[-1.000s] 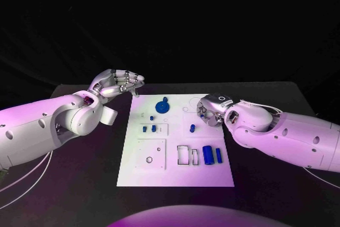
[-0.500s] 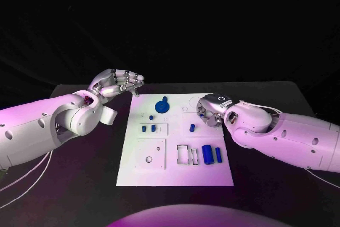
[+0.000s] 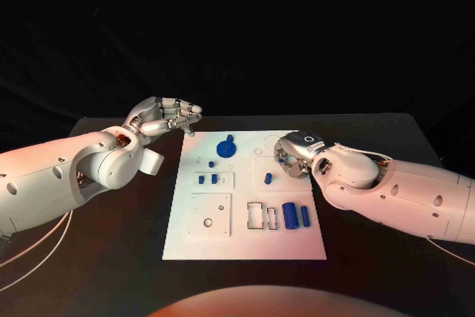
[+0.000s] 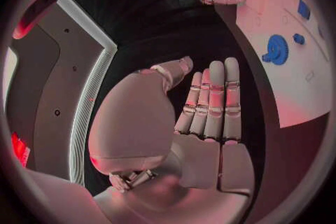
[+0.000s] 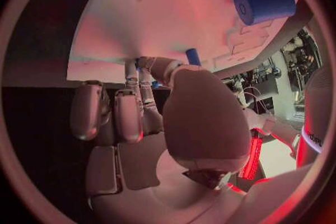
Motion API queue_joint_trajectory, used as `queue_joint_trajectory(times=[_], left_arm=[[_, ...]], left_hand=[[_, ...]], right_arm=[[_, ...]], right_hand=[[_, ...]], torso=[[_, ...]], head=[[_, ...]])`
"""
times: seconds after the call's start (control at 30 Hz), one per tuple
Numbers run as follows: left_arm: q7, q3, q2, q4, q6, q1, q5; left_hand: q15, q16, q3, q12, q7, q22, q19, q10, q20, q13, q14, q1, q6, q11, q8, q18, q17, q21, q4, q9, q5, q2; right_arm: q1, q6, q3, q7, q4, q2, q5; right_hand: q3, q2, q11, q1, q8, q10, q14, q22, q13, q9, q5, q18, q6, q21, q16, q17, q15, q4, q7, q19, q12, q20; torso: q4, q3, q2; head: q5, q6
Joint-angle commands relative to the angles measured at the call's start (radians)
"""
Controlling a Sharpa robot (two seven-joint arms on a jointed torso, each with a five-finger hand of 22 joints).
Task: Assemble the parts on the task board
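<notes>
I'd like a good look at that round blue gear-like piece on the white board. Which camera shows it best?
The head view: the round blue gear-like piece lies unobstructed on the white board. The left wrist view shows it bent near the rim. I can't find it in the right wrist view.

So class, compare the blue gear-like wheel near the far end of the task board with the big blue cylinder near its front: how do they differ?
The blue wheel is a flat disc with a small knob; the blue cylinder is long and lies on its side. The wheel sits at the board's far end, the cylinder near its front right. Both are blue, and no hand touches either.
</notes>
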Motion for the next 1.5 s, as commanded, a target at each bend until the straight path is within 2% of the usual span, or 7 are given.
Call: queue_joint_trajectory(times=[0.03, 0.37, 0.7, 0.93, 1.1, 1.17, 1.5], left_arm=[[-0.001, 0.001, 0.002, 0.003, 0.020, 0.001, -0.004], [-0.004, 0.001, 0.001, 0.002, 0.023, 0.001, -0.004], [-0.007, 0.001, 0.001, -0.001, 0.026, 0.001, -0.007], [-0.007, 0.001, 0.001, 0.000, 0.027, 0.001, -0.010], [-0.007, 0.001, 0.002, -0.001, 0.028, 0.000, -0.010], [-0.006, 0.001, 0.003, -0.002, 0.028, 0.000, -0.010], [-0.005, 0.001, 0.012, -0.013, 0.033, 0.000, -0.010]], left_hand=[[0.000, -0.005, -0.006, -0.006, 0.002, -0.001, 0.001, -0.006, 0.004, -0.001, -0.006, -0.004, -0.008, 0.003, -0.005, 0.013, -0.001, -0.006, 0.001, -0.001, 0.004, 0.009], [0.001, -0.006, -0.006, -0.006, 0.002, -0.002, 0.000, -0.008, 0.004, -0.001, -0.007, -0.003, -0.009, 0.003, -0.005, 0.013, -0.001, -0.007, 0.000, -0.001, 0.004, 0.009], [0.001, -0.007, -0.006, -0.005, 0.002, -0.002, 0.000, -0.010, 0.004, -0.001, -0.008, -0.002, -0.010, 0.004, -0.005, 0.013, -0.002, -0.008, -0.001, -0.001, 0.004, 0.010], [0.001, -0.007, -0.005, -0.005, 0.003, -0.002, 0.000, -0.011, 0.004, -0.001, -0.009, 0.000, -0.011, 0.004, -0.005, 0.013, -0.002, -0.008, -0.002, -0.002, 0.005, 0.011], [0.001, -0.008, -0.005, -0.005, 0.003, -0.003, 0.000, -0.012, 0.005, -0.001, -0.009, 0.001, -0.011, 0.004, -0.006, 0.013, -0.002, -0.009, -0.003, -0.002, 0.005, 0.011], [0.001, -0.008, -0.005, -0.005, 0.003, -0.003, 0.000, -0.012, 0.005, -0.001, -0.009, 0.001, -0.011, 0.004, -0.006, 0.013, -0.002, -0.009, -0.003, -0.002, 0.005, 0.011], [0.001, -0.008, -0.005, -0.005, 0.003, -0.003, 0.000, -0.012, 0.005, -0.001, -0.009, 0.001, -0.011, 0.004, -0.006, 0.013, -0.002, -0.009, -0.003, -0.002, 0.005, 0.011]], right_arm=[[-0.014, 0.008, -0.010, -0.020, 0.004, -0.002, -0.010], [-0.011, -0.043, -0.009, -0.025, 0.022, -0.013, -0.015], [0.006, -0.082, -0.006, -0.024, 0.051, -0.033, -0.015], [0.013, -0.102, -0.001, -0.025, 0.091, -0.061, -0.013], [0.020, -0.118, 0.003, -0.024, 0.127, -0.077, -0.010], [0.021, -0.124, 0.004, -0.023, 0.145, -0.082, -0.006], [0.011, -0.138, 0.007, -0.011, 0.260, -0.066, 0.021]], right_hand=[[0.001, 0.016, -0.015, 0.005, 0.006, 0.023, 0.022, 0.102, 0.003, 0.002, -0.001, -0.004, 0.004, 0.007, 0.004, 0.000, 0.001, -0.007, -0.003, 0.007, 0.007, -0.001], [0.002, 0.016, -0.016, 0.004, 0.007, 0.026, 0.022, 0.108, 0.003, 0.003, -0.002, -0.007, 0.006, 0.019, 0.003, -0.001, 0.000, -0.009, -0.004, 0.013, 0.007, -0.002], [0.002, 0.014, -0.017, 0.004, 0.007, 0.028, 0.023, 0.111, 0.004, 0.004, -0.002, -0.008, 0.007, 0.025, 0.004, 0.001, 0.000, -0.011, -0.005, 0.016, 0.007, -0.002], [0.003, 0.013, -0.017, 0.004, 0.008, 0.029, 0.023, 0.115, 0.004, 0.004, -0.002, -0.010, 0.008, 0.031, 0.005, 0.001, -0.001, -0.013, -0.006, 0.020, 0.007, -0.003], [0.003, 0.013, -0.018, 0.005, 0.008, 0.029, 0.023, 0.117, 0.004, 0.005, -0.002, -0.011, 0.009, 0.036, 0.004, 0.000, -0.001, -0.014, -0.006, 0.022, 0.007, -0.003], [0.003, 0.012, -0.018, 0.005, 0.008, 0.030, 0.023, 0.117, 0.004, 0.005, -0.002, -0.011, 0.009, 0.037, 0.004, 0.000, -0.002, -0.015, -0.006, 0.022, 0.007, -0.003], [0.003, 0.012, -0.018, 0.005, 0.008, 0.030, 0.023, 0.117, 0.004, 0.005, -0.002, -0.010, 0.009, 0.036, 0.003, -0.002, -0.002, -0.015, -0.006, 0.022, 0.007, -0.004]], torso=[[-0.0001, 0.0005, 0.000], [-0.0005, 0.0001, 0.000], [-0.0002, 0.0005, -0.001], [-0.0014, 0.0000, -0.001], [-0.0020, 0.0001, -0.002], [-0.0003, 0.0000, -0.001], [0.0009, 0.0003, -0.002]], head=[[0.001, 0.000], [0.001, 0.002], [0.001, 0.008], [0.005, 0.011], [0.003, 0.014], [0.003, 0.015], [0.035, 0.017]])
